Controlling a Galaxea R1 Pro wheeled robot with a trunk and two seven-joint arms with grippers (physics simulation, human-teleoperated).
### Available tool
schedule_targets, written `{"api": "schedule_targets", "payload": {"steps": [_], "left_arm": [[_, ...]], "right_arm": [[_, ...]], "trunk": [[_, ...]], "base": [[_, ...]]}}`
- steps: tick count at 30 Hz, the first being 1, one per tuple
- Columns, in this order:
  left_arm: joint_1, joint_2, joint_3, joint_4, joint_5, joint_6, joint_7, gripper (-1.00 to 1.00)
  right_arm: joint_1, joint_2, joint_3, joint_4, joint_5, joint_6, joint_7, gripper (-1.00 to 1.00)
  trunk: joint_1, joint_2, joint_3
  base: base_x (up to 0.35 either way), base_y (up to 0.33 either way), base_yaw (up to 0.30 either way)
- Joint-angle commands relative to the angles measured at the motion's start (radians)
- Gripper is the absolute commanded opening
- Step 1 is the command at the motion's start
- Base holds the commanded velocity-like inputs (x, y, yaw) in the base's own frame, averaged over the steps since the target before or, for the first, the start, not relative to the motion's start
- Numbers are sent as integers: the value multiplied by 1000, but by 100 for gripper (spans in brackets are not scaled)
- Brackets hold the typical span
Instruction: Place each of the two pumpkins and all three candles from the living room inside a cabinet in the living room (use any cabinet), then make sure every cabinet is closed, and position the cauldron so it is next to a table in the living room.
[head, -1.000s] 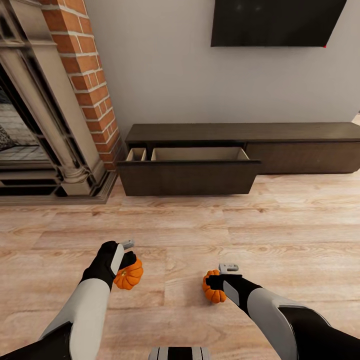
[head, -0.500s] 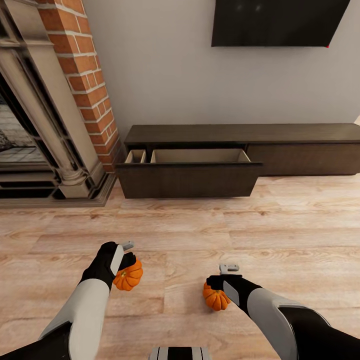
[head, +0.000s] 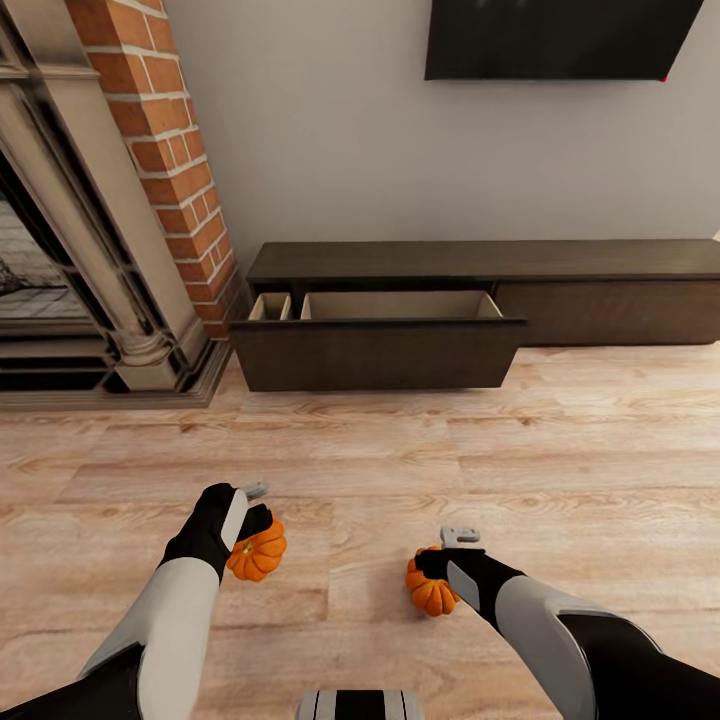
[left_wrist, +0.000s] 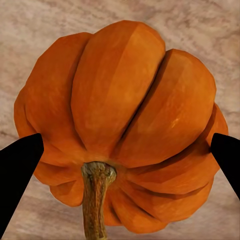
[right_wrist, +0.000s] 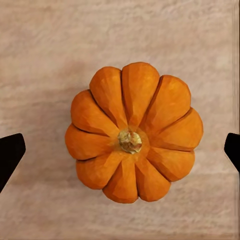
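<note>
Ahead, grey wall (head: 330, 150) with a dark TV screen (head: 560, 38) hung high on it. Wood-plank floor (head: 400, 450) across the whole foreground.

Brick chimney column (head: 165, 150) and ornate fireplace surround (head: 90, 290) at far left, hard against the cabinet's end.

Cabinet (head: 480, 262): long, low, dark brown, along the wall. Its left drawer (head: 375, 350) stands pulled out, pale tan inside showing, split into a narrow compartment and a wide one. The front on the right is flush.

Left arm (head: 170, 610) and right arm (head: 540, 620) both reach forward over the floor, well short of the cabinet.

Left gripper (head: 250, 515): grasping the left pumpkin (head: 257, 550); in the left wrist view the black fingertips (left_wrist: 20, 170) press its two flanks and the pumpkin (left_wrist: 120, 130) lies tilted, stem toward the camera.

Right gripper (head: 445, 560): spread wide, holding nothing. In the right wrist view the fingertips (right_wrist: 10, 152) stand well apart from the right pumpkin (right_wrist: 134, 131), which sits stem-up on the planks between them. In the head view that pumpkin (head: 430, 590) shows just beside the right wrist.
</note>
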Motion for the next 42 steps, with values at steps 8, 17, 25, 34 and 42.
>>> {"api": "schedule_targets", "payload": {"steps": [8, 17, 25, 34, 42], "left_arm": [[-1, -2, 7, -1, -10, 5, -4, -100], [-1, -2, 8, -2, -10, 5, -4, -100], [-1, -1, 8, -1, -10, 4, -4, -100], [-1, 9, 10, -1, -10, 3, -7, -100], [-1, 10, 11, -1, -11, 3, -8, -100]], "right_arm": [[-1, 8, -6, -3, 3, -9, -172, 100], [0, 10, -5, -6, 4, -9, -199, 100], [0, 23, -5, -5, 7, -8, -201, 100], [-1, 26, -5, -4, 7, -8, -201, 100], [0, 26, -6, -4, 8, -8, -201, 100]], "trunk": [[0, 0, -1], [0, 0, -1], [0, 0, -1], [0, 0, -1], [0, 0, -1]], "base": [[0, 0, 0], [0, 0, 0], [0, 0, 0], [-32, 30, 0], [-34, 98, 0]]}}
